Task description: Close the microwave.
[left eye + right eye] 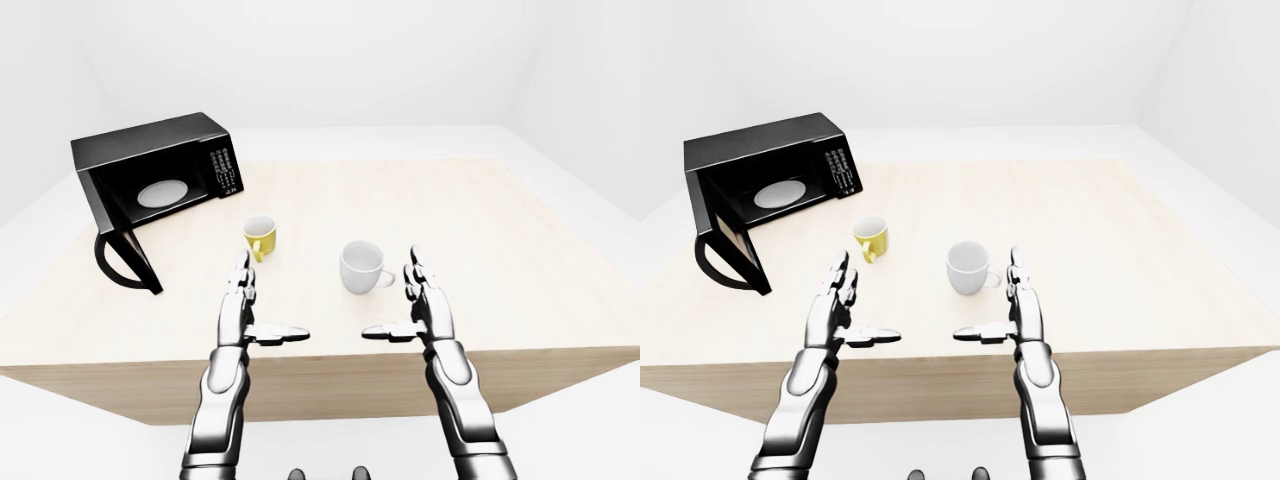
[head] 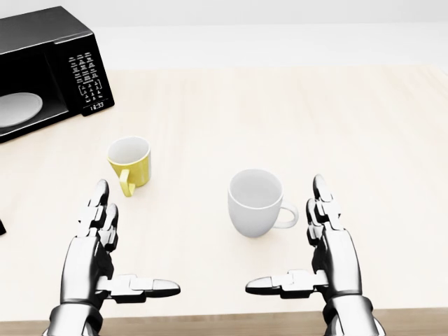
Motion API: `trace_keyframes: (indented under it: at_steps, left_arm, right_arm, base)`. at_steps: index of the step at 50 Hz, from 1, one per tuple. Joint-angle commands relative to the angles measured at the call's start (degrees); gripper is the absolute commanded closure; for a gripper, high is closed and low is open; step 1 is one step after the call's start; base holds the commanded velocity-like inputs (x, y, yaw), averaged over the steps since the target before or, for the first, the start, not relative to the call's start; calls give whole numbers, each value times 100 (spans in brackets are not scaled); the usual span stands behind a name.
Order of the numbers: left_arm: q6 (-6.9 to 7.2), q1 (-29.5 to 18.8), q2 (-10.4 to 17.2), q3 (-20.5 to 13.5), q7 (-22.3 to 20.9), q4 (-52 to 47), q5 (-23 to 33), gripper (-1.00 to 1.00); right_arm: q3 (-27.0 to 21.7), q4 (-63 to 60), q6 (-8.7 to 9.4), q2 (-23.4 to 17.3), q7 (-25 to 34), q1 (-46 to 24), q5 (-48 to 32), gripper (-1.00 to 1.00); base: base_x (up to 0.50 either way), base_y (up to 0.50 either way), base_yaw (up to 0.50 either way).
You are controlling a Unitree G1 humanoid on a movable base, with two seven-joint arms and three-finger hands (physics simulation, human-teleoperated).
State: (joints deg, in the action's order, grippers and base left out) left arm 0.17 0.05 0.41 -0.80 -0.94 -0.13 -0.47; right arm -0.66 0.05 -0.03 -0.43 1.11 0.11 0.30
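Microwave sitting at the bench's far left, door hanging open. Both hands, left and right, hovering with fingers spread, holding nothing. Risk: a leftward reach clipping the yellow mug (it lies between).

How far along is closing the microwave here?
Nothing looks done: the microwave stands with its door swung wide open. Nothing is in hand; the left hand and right hand hover open, away from the door. Reaching the door and pushing it shut remains.
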Motion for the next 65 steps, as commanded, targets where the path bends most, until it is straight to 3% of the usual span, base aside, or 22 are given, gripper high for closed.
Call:
trace_keyframes:
  at_steps: [1, 15, 18, 19, 20, 21, 28, 35, 65]
  left_arm:
    - [53, 40, 59, -108, -157, -80, -66, -100]
    - [-12, 90, 23, -45, -153, -69, -26, -100]
    - [108, 187, 11, 26, -163, -328, 17, -100]
    - [205, 244, 13, 30, -174, -516, 6, -100]
    - [281, 304, 17, 29, -190, -700, -6, -100]
    - [483, 492, 33, -10, -190, -1367, -51, -100]
    - [483, 1180, 16, -382, -367, -3803, -369, -100]
    - [483, 1359, -168, -687, -536, -4640, -649, -100]
    - [483, 1662, -282, -691, -723, -4987, -731, -100]
  right_arm:
    - [-92, -20, 8, -60, 195, 39, 37, -100]
    - [-41, 156, -57, -23, 168, 5, -17, -100]
    - [12, -31, 74, -2, 135, 70, -48, -100]
    - [31, -188, 166, -2, 135, 120, -59, -100]
    - [66, -582, 394, 0, 160, 247, -47, -100]
    - [90, -1000, 503, 3, 133, 359, -78, -100]
    - [364, -3351, 503, 16, 15, 1069, -492, -100]
    - [590, -4923, 503, -38, -27, 1457, -709, -100]
    - [703, -4961, 503, -67, -154, 1486, -837, -100]
  base:
    - [0, 0, 0]
    - [0, 0, 0]
    - [0, 0, 0]
    - [0, 0, 0]
    - [0, 0, 0]
    - [0, 0, 0]
    - [0, 0, 0]
    - [0, 0, 0]
    - [0, 0, 0]
